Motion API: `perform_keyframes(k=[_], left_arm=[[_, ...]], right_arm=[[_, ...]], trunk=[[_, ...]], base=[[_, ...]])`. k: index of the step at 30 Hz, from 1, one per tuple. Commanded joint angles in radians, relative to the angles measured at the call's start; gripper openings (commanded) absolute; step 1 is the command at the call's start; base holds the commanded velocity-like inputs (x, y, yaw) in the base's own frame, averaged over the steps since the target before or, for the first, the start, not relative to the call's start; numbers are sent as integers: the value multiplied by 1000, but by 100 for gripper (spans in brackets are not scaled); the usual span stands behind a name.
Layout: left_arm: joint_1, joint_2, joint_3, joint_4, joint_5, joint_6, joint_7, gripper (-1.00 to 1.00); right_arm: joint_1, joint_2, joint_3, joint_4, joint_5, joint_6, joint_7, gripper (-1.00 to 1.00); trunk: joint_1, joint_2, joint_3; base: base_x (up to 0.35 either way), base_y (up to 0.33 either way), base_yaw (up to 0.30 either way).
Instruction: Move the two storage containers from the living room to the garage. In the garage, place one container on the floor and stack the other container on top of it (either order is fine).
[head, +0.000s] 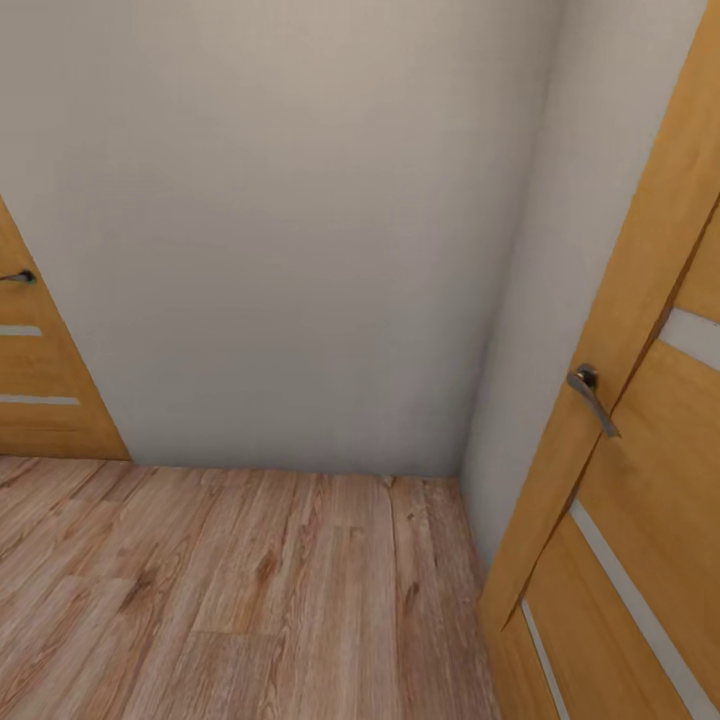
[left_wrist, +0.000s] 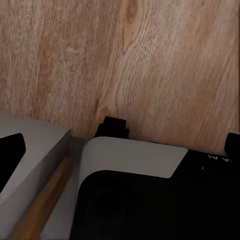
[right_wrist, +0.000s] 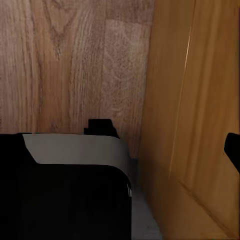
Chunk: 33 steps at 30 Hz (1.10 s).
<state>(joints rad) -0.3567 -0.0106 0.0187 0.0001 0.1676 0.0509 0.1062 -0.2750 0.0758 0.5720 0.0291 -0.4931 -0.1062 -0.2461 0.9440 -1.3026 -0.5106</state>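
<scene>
The storage containers are out of view, and so is the garage. I face a corner of plain white wall (head: 300, 230) above a light wood plank floor (head: 230, 590). In the left wrist view my left gripper (left_wrist: 172, 134) hangs open over the planks (left_wrist: 150, 60), its black fingertips (left_wrist: 114, 126) far apart with nothing between them. My right gripper (right_wrist: 167, 136) is open too, empty, and sits close beside an orange wooden door (right_wrist: 200, 100).
An orange wooden door (head: 640, 470) with a metal lever handle (head: 592, 395) stands close on the right, angled toward me. Another such door (head: 40, 390) is at the far left. My grey and black base (left_wrist: 135, 160) shows beneath the left gripper.
</scene>
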Motion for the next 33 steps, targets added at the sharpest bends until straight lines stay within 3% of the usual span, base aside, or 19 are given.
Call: perform_keyframes(k=[1, 15, 27, 33], left_arm=[[-1, 0, 1, 0, 6, 3, 3, 100], [0, 0, 1, 0, 6, 3, 3, 100], [-1, 0, 1, 0, 6, 3, 3, 100], [-1, 0, 1, 0, 6, 3, 3, 100]], right_arm=[[-1, 1, 8, 3, -10, -6, -1, 100], [-1, 0, 9, 3, -10, -6, -1, 100], [-1, 3, 9, 3, -10, -6, -2, 100], [-1, 2, 9, 3, -10, -6, -1, 100]], trunk=[[1, 0, -1], [1, 0, -3], [1, 0, -3], [1, 0, -3]], base=[[318, 0, 0], [311, 0, 117], [291, 0, 14], [276, 0, 194]])
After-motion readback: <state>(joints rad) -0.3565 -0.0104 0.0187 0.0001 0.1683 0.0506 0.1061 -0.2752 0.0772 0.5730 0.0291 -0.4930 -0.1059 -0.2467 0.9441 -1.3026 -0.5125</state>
